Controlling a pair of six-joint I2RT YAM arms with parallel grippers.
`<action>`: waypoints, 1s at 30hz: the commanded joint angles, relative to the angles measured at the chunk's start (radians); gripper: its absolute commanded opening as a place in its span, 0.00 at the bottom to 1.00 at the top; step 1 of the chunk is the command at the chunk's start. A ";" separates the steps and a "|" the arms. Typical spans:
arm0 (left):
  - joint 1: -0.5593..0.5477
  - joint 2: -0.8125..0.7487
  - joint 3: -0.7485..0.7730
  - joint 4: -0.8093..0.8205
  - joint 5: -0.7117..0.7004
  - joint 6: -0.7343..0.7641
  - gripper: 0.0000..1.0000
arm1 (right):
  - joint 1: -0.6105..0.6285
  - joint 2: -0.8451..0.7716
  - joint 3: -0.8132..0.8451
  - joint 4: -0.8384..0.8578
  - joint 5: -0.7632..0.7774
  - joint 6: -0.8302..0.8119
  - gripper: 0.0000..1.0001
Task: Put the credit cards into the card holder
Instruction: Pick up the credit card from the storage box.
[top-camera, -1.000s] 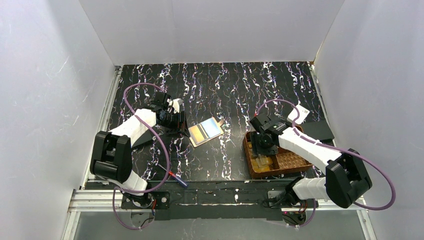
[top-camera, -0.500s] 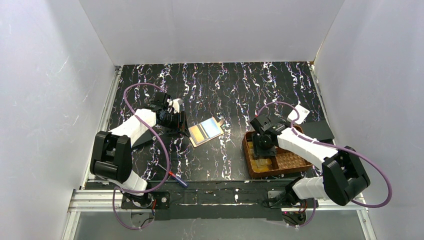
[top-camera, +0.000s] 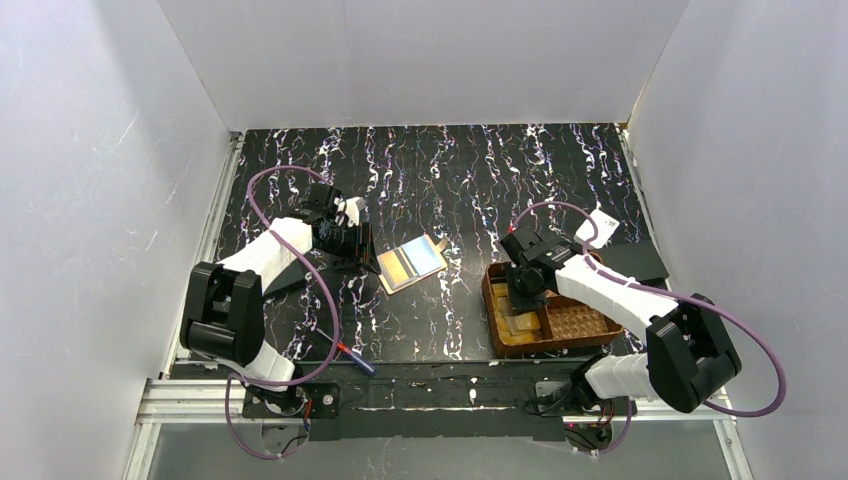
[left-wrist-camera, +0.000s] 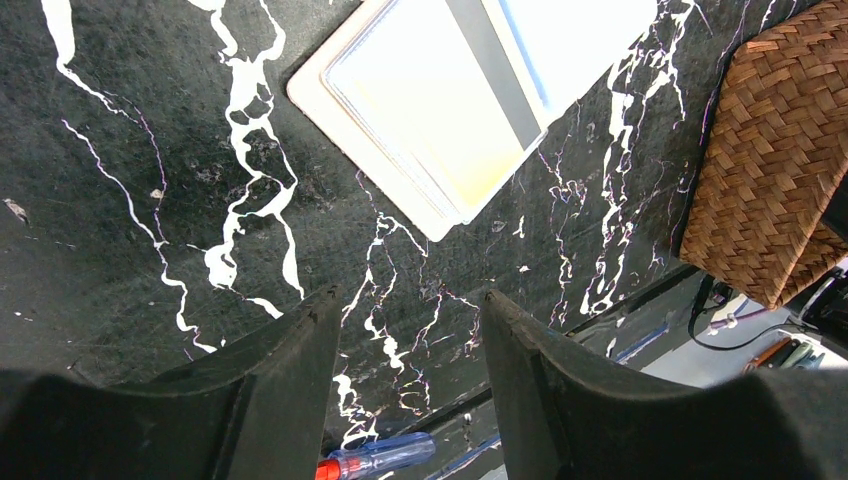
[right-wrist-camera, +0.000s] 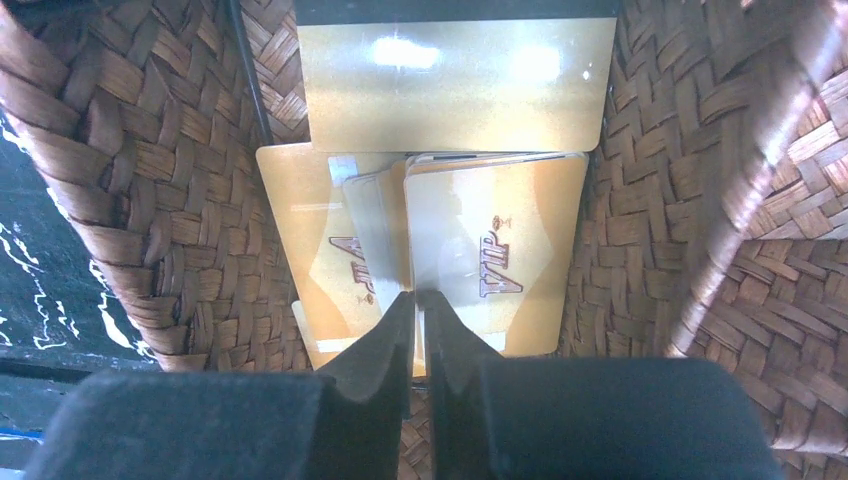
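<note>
Screwdriver (top-camera: 356, 358), blue and red handled, is seen at the lower centre-left of the top view, by the table's (top-camera: 450, 170) near edge. Well apart from it, at the lower right, the woven basket tray (top-camera: 548, 348) is placed. The right gripper (right-wrist-camera: 415, 295) is lowered into its left compartment, where several gold credit cards (right-wrist-camera: 455, 85) are piled, overlapping, some marked VIP. The jaws are clenched to a thin slit, and nothing appears to be pinched between them.

Further up, at centre frame, the open card holder (top-camera: 412, 262), with a yellow and a blue side, is laid flat on the table. The left gripper (left-wrist-camera: 410, 297) is held just left of it, above the tabletop. Its fingers (left-wrist-camera: 300, 370) are spread and nothing is gripped between them. In the left wrist view this holder is seen at the top centre, apart from the fingertips.

Another object, flat and black, is found at the right of the top view, just beyond the basket tray, near the right wall.
</note>
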 joint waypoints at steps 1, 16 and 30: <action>-0.003 -0.013 0.004 -0.017 0.018 0.018 0.53 | 0.003 -0.019 0.062 -0.044 0.043 0.000 0.06; -0.005 -0.009 0.006 -0.015 0.030 0.020 0.53 | 0.003 0.011 0.102 -0.096 0.065 -0.042 0.33; -0.004 -0.012 0.004 -0.012 0.032 0.020 0.53 | 0.003 0.058 0.089 -0.071 0.059 -0.062 0.48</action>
